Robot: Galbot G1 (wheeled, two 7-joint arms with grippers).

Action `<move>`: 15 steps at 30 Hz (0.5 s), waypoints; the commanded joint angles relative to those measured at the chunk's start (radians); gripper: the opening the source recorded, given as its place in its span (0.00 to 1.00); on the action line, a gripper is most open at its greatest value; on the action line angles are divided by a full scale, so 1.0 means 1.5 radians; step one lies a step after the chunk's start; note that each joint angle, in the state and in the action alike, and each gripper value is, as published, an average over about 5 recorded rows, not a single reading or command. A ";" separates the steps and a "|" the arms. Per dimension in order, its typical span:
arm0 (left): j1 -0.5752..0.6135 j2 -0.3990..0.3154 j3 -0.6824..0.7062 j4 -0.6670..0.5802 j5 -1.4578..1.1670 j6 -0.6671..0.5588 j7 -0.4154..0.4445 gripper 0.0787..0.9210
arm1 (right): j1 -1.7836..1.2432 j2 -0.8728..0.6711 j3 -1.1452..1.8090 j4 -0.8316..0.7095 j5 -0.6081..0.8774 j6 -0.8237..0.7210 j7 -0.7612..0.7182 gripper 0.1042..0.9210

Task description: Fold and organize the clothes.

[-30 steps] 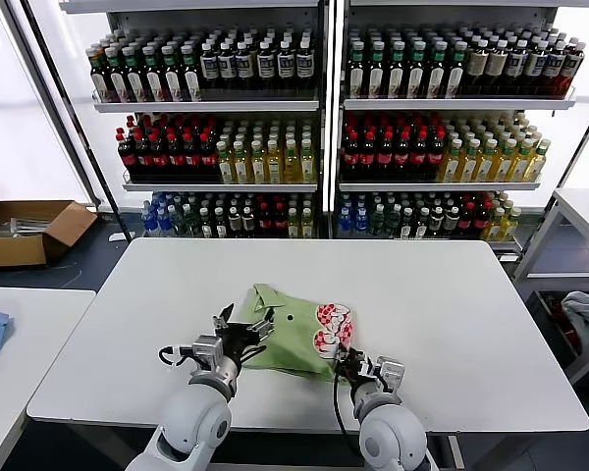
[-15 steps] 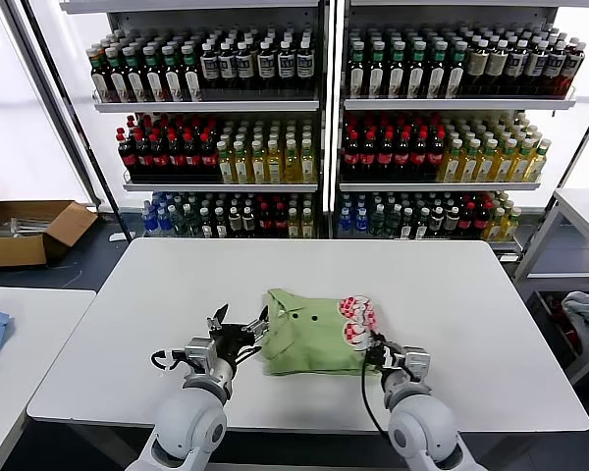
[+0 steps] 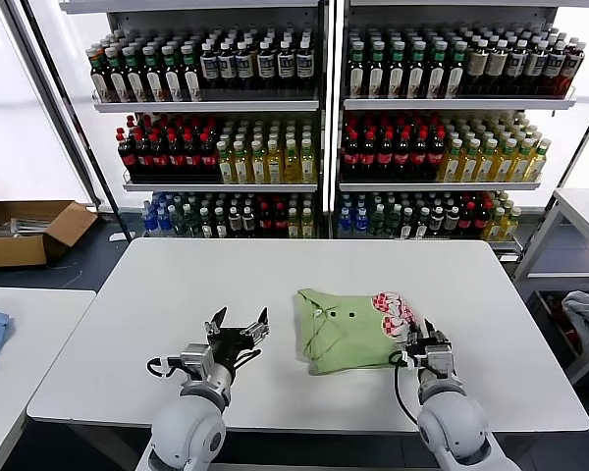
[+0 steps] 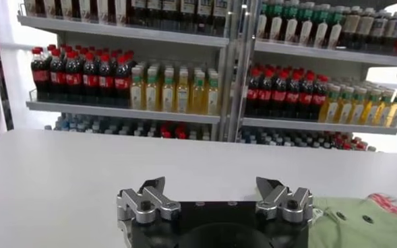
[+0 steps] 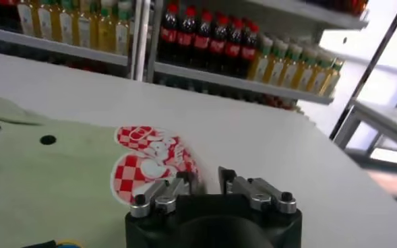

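So right hand (image 3: 424, 340) looks half-released beside the folded polo shirt (image 3: 346, 329); I'd back away low without snagging it.

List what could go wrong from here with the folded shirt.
1. The right gripper sits at the polo shirt edge by the red-and-white patch, jaws only slightly apart; pulling away could snag the fabric and undo the fold.
2. The left gripper hangs open, apart from the shirt, so nothing pins the collar side.
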 commanded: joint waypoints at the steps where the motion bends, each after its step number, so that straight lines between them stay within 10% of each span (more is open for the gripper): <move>1: 0.021 -0.006 0.002 -0.014 0.005 0.000 0.003 0.88 | -0.080 0.056 -0.038 0.129 -0.094 0.020 -0.014 0.38; 15: 0.051 -0.006 -0.006 -0.030 0.005 -0.003 0.005 0.88 | -0.101 0.112 -0.006 0.077 0.103 -0.008 0.087 0.84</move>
